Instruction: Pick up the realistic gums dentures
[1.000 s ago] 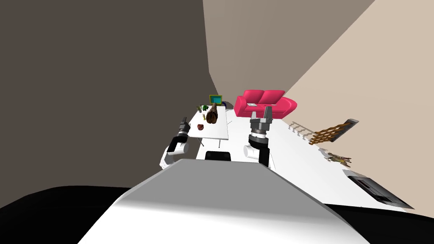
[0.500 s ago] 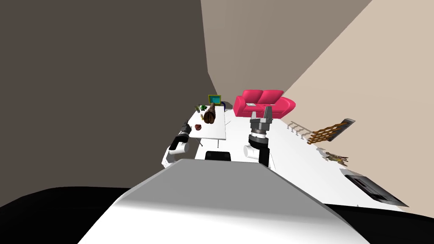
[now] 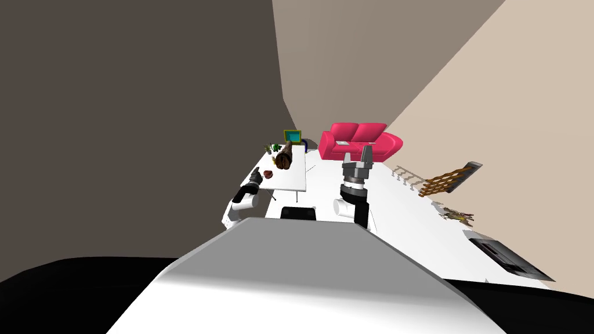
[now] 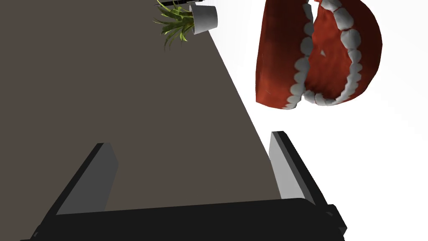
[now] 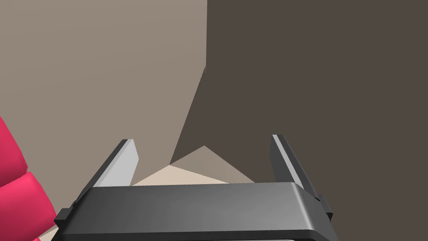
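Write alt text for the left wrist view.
Red-gummed dentures with white teeth lie on a white table, ahead of the open left gripper and outside its fingers. A small potted plant stands farther off at the table's edge.

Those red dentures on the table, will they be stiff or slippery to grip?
The dentures look like a rigid moulded shell, so probably no flexing. Their rounded gum sides may slip between the left gripper's thin flat fingers. Being curved all round, they might rock on the table if nudged.
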Robot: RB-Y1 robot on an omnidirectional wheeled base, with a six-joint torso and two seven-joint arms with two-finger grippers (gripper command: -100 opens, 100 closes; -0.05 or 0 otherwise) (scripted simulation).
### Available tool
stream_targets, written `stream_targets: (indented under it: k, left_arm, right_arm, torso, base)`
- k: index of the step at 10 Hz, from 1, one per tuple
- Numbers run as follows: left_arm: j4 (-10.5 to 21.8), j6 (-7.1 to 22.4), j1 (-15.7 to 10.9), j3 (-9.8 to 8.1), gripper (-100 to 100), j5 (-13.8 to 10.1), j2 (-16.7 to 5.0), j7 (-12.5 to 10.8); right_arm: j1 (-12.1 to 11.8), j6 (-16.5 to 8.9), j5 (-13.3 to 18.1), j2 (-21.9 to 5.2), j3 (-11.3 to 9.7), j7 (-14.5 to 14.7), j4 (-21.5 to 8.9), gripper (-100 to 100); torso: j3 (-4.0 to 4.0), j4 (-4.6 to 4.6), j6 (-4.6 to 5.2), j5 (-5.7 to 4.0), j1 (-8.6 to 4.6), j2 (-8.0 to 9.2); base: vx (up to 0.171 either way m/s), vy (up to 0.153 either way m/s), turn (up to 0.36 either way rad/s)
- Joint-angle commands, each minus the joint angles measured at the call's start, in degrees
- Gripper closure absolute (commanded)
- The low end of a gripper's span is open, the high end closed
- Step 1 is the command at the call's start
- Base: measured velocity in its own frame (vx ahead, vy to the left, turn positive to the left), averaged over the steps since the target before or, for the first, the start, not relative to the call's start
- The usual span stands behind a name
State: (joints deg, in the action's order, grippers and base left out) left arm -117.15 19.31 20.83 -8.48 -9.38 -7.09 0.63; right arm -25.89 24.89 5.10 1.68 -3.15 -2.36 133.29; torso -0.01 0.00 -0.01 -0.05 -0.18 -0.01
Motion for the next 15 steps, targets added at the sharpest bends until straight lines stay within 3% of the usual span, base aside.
stream_targets:
  k: [1, 6, 7, 8, 9, 10, 11, 15]
  left_arm:
    - [1.23, 2.53, -0.64, -0.43, -100, -0.44, -0.50, -0.40]
    - [3.90, 8.34, -1.87, -1.27, -100, -1.26, -0.82, -1.16]
    - [3.72, 7.57, -2.04, -1.19, -100, -0.99, -0.69, -1.05]
    - [3.79, 7.87, -2.09, -1.19, 0, -0.97, -0.65, -1.07]
    - [5.46, 6.94, -2.88, -1.24, -100, -0.73, -0.57, -1.07]
    - [4.85, 7.33, -2.55, -1.18, -100, -0.78, -0.53, -1.04]
    - [5.00, 7.16, -2.61, -1.18, 100, -0.75, -0.51, -1.03]
    - [4.98, 7.17, -2.61, -1.18, 100, -0.75, -0.51, -1.03]
  right_arm:
    - [0.00, 0.00, 0.00, 0.00, 0.00, 0.00, 0.00, 0]
    - [0.00, 0.00, 0.00, 0.00, 0.00, 0.00, 0.00, 0]
    - [0.00, 0.00, 0.00, 0.00, 0.00, 0.00, 0.00, 0]
    - [0.00, 0.00, 0.00, 0.00, 0.00, 0.00, 0.00, 0]
    - [0.00, 0.00, 0.00, 0.00, 0.00, 0.00, 0.00, 0]
    - [-0.01, 0.00, 0.00, -0.01, 0.01, 0.00, 0.00, 0]
    - [0.00, 0.00, 0.00, -0.01, 0.01, 0.00, 0.00, 0]
    - [0.00, 0.00, 0.00, -0.01, 0.01, 0.00, 0.00, 0]
  torso:
    - [0.00, 0.00, 0.00, 0.00, 0.00, 0.00]
    - [0.00, 0.00, 0.00, -0.01, 0.00, -0.01]
    - [0.00, 0.00, 0.00, 0.00, 0.02, 0.00]
    - [0.01, 0.00, -0.01, 0.01, 0.11, 0.01]
    - [0.01, 0.01, -0.01, 0.03, 0.17, 0.02]
    - [-0.08, -0.02, 0.00, 0.04, 0.21, -0.16]
    - [-0.08, -0.03, -0.01, 0.04, 0.22, -0.12]
    - [0.01, 0.01, -0.01, 0.04, 0.21, 0.02]
  base:
    - [-0.004, -0.062, -0.007]
    - [0.008, -0.060, -0.008]
    - [0.003, -0.019, 0.000]
    - [0.000, 0.000, 0.000]
    - [0.060, 0.004, -0.018]
    - [0.039, 0.003, -0.006]
    - [0.000, 0.000, 0.000]
    - [0.000, 0.000, 0.000]
